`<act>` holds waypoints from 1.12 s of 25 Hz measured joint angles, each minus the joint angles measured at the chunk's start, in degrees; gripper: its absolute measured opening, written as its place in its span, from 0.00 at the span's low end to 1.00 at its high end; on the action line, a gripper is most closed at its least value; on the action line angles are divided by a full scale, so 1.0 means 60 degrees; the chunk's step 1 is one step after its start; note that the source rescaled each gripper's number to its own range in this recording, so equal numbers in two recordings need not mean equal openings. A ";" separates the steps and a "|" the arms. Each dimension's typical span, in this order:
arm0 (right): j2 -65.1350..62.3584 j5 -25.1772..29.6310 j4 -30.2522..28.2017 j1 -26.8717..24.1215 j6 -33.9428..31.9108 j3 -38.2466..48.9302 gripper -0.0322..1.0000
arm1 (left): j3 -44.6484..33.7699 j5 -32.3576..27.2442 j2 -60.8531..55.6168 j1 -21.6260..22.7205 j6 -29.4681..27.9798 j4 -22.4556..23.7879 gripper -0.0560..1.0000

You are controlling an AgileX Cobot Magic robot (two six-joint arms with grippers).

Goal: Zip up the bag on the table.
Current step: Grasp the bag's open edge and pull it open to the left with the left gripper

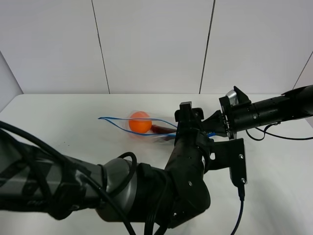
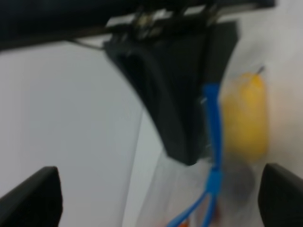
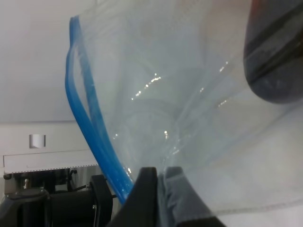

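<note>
The bag (image 1: 121,126) is laid near the middle of the table (image 1: 54,112), a little right of centre, with its length running left to right. Its blue zipper strip (image 1: 111,120) is seen parted into a long lens shape, so the mouth is not yet closed. An orange ball (image 1: 139,122) is seen through the clear plastic. A dark purple piece (image 1: 160,129) lies just to the ball's right. A yellow piece (image 2: 246,113) is shown only in the left wrist view, blurred, just beside the zipper strip.

The right gripper (image 3: 158,189) is brought in from the right side, and its jaws are closed tight on the right end of the bag. A fold of clear plastic is pinched between them, with the blue strip just beside.

The left gripper (image 2: 156,198) is reached in from the near left and held close to the right gripper, at the bag's right end. Its fingers (image 2: 31,198) are spread wide and nothing is gripped; the blue strip is seen between them, untouched.

Pale lettering on the left arm's near cover (image 1: 29,199) is too small to be read.
</note>
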State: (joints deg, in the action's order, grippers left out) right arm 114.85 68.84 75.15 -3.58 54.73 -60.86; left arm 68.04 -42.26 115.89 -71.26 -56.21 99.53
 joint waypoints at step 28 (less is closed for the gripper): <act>0.0000 0.0000 0.0000 0.0000 0.0000 0.0000 0.03 | 0.0000 0.1157 0.0039 0.0102 0.0008 0.0000 0.37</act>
State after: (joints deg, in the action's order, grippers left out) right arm 114.85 68.84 75.15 -3.58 54.73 -60.86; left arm 68.04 -35.31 116.12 -70.64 -56.16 99.53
